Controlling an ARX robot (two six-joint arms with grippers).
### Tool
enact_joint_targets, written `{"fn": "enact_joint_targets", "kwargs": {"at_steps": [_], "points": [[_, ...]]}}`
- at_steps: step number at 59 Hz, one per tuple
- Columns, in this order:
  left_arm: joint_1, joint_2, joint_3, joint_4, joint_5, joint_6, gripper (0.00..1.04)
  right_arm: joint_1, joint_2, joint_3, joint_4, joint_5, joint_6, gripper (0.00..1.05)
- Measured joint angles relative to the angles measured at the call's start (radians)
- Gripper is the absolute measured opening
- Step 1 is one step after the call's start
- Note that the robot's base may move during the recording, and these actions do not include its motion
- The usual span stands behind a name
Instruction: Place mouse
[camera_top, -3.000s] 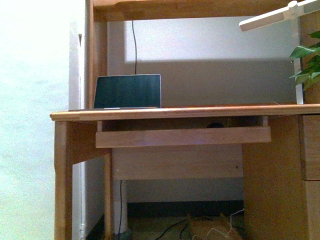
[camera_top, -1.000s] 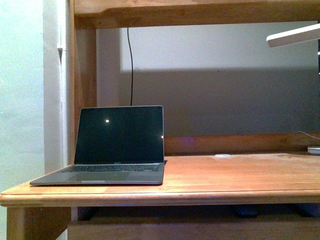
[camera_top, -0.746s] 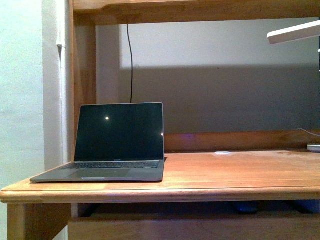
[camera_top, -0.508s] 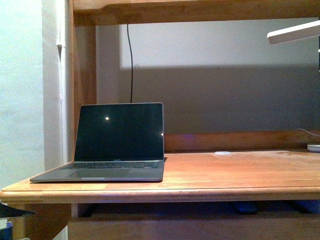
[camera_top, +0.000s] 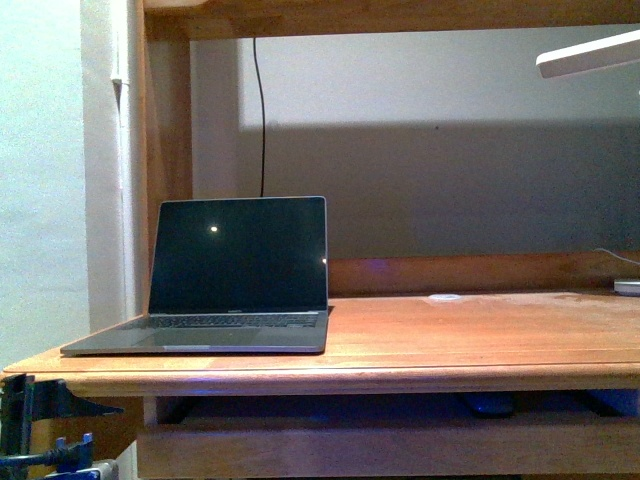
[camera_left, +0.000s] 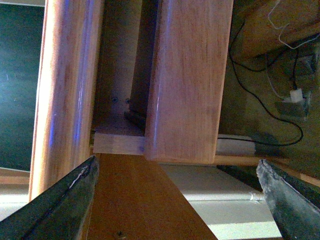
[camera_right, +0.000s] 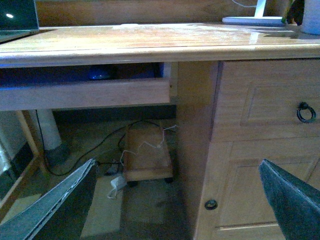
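Observation:
The mouse (camera_right: 99, 75) is a small dark rounded shape lying in the pull-out tray (camera_right: 85, 94) under the desk top, seen in the right wrist view. In the front view it is a dark sliver (camera_top: 488, 404) in the gap below the desk edge. My right gripper (camera_right: 175, 200) is open and empty, low in front of the desk and well short of the tray. My left gripper (camera_left: 172, 200) is open and empty by the desk's left end, next to the tray's side. Part of my left arm (camera_top: 40, 440) shows at the front view's lower left.
An open laptop (camera_top: 240, 270) stands on the left of the desk top (camera_top: 480, 330). A white lamp head (camera_top: 590, 55) hangs at upper right. A drawer with a ring pull (camera_right: 306, 112) is on the right. A wooden box on casters (camera_right: 147, 155) and cables lie on the floor.
The front view has risen from about desk height to just above the desk top. My left arm has come into view at the lower left.

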Motion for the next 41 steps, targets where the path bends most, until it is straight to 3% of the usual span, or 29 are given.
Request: {"fn": "enact_joint_targets", "kwargs": {"at_steps": [41], "points": [[-0.07, 0.197, 0.238, -0.093, 0.053, -0.023, 0.97, 0.0, 0.0, 0.0, 0.0, 0.0, 0.0, 0.97]]}}
